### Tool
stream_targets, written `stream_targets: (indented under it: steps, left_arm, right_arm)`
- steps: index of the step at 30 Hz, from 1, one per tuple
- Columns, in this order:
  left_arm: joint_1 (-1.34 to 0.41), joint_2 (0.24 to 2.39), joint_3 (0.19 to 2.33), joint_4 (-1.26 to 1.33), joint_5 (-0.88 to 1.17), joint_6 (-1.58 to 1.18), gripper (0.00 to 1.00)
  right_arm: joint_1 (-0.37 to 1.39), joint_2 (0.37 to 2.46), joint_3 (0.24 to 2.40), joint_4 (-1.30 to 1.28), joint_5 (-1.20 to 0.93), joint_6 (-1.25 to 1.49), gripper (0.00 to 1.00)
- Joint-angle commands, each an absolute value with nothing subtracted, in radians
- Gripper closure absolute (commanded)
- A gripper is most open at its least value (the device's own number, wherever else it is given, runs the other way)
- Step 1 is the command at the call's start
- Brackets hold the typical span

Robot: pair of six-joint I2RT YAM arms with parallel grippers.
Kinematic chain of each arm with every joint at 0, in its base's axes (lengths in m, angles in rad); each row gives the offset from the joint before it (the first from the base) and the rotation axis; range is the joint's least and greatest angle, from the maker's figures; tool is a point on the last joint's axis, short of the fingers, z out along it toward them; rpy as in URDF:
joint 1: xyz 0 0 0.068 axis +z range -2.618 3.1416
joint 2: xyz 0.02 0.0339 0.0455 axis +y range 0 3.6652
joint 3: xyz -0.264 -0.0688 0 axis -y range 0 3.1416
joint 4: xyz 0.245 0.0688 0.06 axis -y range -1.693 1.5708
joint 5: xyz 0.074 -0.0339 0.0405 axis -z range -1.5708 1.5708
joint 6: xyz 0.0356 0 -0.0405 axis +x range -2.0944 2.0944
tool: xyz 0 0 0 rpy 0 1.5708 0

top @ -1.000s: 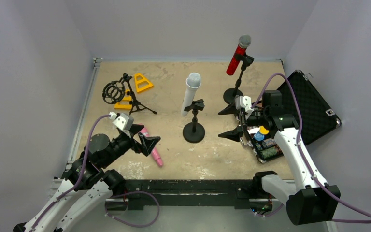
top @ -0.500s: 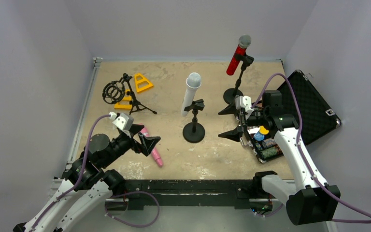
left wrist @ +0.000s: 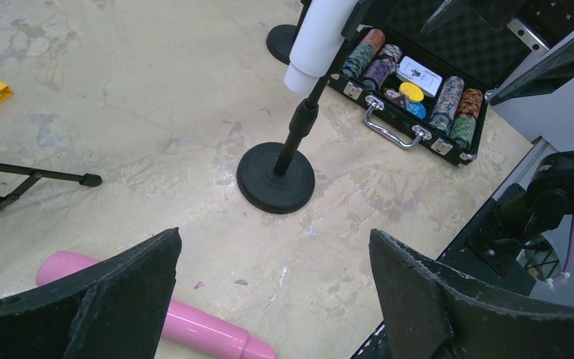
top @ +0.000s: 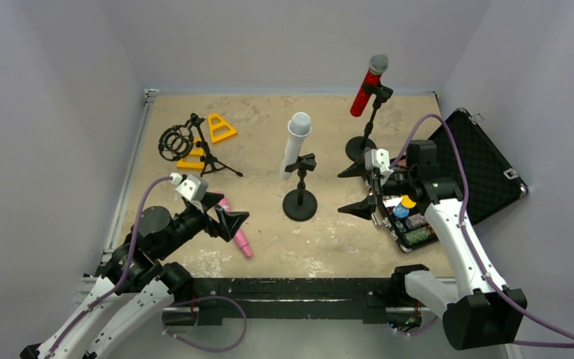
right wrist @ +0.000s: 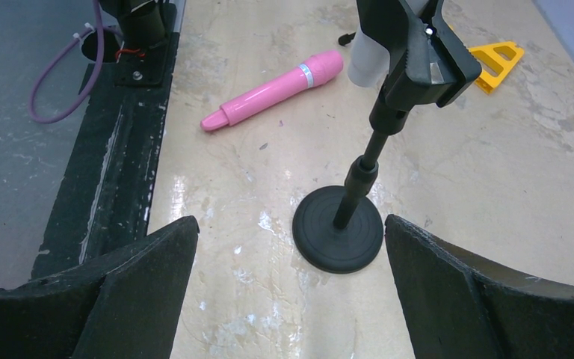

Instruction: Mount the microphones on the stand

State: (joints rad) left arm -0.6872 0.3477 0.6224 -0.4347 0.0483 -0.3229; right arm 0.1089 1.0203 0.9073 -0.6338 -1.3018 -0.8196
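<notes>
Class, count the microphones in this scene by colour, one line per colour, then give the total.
Red microphone: 1
White microphone: 1
Pink microphone: 1
Total: 3

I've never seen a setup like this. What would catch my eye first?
Probably the glittery red microphone clipped high in the back-right stand, and the white microphone clipped in the centre stand. Then the pink microphone lying flat at front left, right by the open left gripper. An open case of poker chips sits at the right.
</notes>
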Motion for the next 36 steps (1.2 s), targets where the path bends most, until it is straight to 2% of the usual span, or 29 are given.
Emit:
stream_targets:
  steps: [1, 6, 11, 17, 23, 29, 36]
  left_arm:
    - [-0.681, 0.353, 0.653, -0.412, 0.045, -0.336, 0.01]
    - [-0.682, 0.349, 0.674, -0.46, 0.006, -0.312, 0.01]
    - [-0.682, 0.368, 0.764, -0.569, -0.15, -0.245, 0.0]
    - [-0.682, 0.485, 0.824, -0.536, -0.027, -0.197, 0.01]
    - [-0.682, 0.444, 0.781, -0.502, 0.009, -0.167, 0.01]
    - [-0.682, 0.343, 0.766, -0.596, -0.03, -0.191, 0.01]
    - [-0.683, 0.295, 0.737, -0.613, -0.029, -0.246, 0.01]
  right_arm:
    - [0.104, 1.002, 0.897, -0.616, -1.319, -0.837, 0.01]
    - [0.104, 1.007, 0.905, -0.644, -1.298, -0.882, 0.01]
    - [0.105, 1.033, 0.934, -0.71, -1.269, -0.968, 0.01]
    - [0.174, 1.107, 1.015, -0.767, -1.214, -1.016, 0.01]
    - [0.29, 1.201, 1.059, -0.465, -1.086, -0.805, 0.01]
    - [0.344, 1.341, 1.119, -0.307, -1.147, -0.676, 0.07]
    - [0.368, 1.426, 1.028, -0.033, -1.212, -0.483, 0.1]
